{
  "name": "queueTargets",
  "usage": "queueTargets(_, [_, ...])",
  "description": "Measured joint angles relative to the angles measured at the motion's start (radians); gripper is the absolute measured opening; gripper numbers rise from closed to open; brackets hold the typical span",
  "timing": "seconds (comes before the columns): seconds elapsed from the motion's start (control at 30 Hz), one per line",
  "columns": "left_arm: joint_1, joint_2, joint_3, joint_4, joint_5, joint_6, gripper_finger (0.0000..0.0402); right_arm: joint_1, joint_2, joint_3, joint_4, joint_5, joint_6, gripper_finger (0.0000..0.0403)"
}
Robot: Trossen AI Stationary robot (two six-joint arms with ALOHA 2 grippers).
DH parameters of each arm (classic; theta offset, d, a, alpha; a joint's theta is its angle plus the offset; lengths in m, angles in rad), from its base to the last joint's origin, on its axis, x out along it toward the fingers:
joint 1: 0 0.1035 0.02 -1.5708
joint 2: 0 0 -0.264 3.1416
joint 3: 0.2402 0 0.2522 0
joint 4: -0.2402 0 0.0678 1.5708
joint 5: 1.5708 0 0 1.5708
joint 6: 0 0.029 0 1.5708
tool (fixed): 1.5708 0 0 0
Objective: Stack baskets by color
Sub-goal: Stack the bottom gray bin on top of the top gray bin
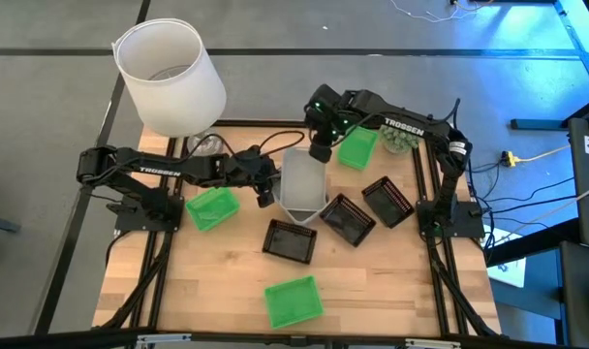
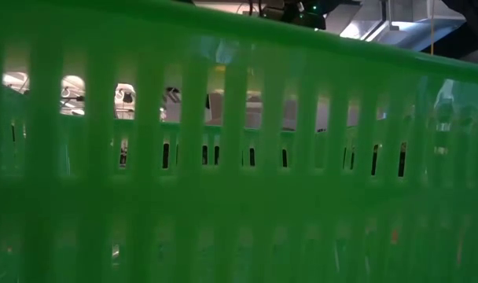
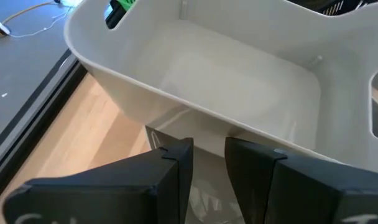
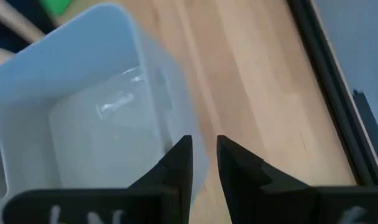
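Two hands at the grey-white basket stack (image 1: 303, 184)
Left hand (image 1: 266, 197) at one rim, right hand (image 1: 319, 152) empty beside the opposite rim; light, stiff, slippery plastic

Three bright green baskets (image 1: 210, 207) and three black slatted baskets (image 1: 290, 240) are sitting on pale wood (plank-striped). A translucent grey-white basket (image 1: 303, 184) is showing at centre frame.
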Motion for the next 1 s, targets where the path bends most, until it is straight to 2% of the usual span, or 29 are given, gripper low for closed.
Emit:
queueTargets(0.3, [0.0, 0.0, 0.0, 0.0, -0.018, 0.0, 0.0085, 0.002, 0.0, 0.0, 0.008, 0.0, -0.141, 0.0072])
queueTargets(0.4, [0.0, 0.0, 0.0, 0.0, -0.018, 0.002, 0.0085, 0.002, 0.0, 0.022, -0.014, 0.049, -0.146, 0.0051])
queueTargets(0.53, [0.0, 0.0, 0.0, 0.0, -0.018, 0.003, 0.0085, 0.002, -0.004, 0.058, -0.02, 0.046, -0.146, 0.0009])
queueTargets(0.6, [0.0, 0.0, 0.0, 0.0, -0.018, 0.003, 0.0085, 0.002, -0.003, 0.076, -0.037, 0.046, -0.146, 0.0006])
queueTargets(0.73, [0.0, 0.0, 0.0, 0.0, -0.019, 0.003, 0.0085, 0.002, -0.003, 0.112, -0.039, 0.022, -0.146, 0.0035])
queueTargets(1.0, [0.0, 0.0, 0.0, 0.0, -0.019, 0.004, 0.0085, 0.029, -0.003, 0.142, -0.1, 0.028, -0.169, 0.0123])
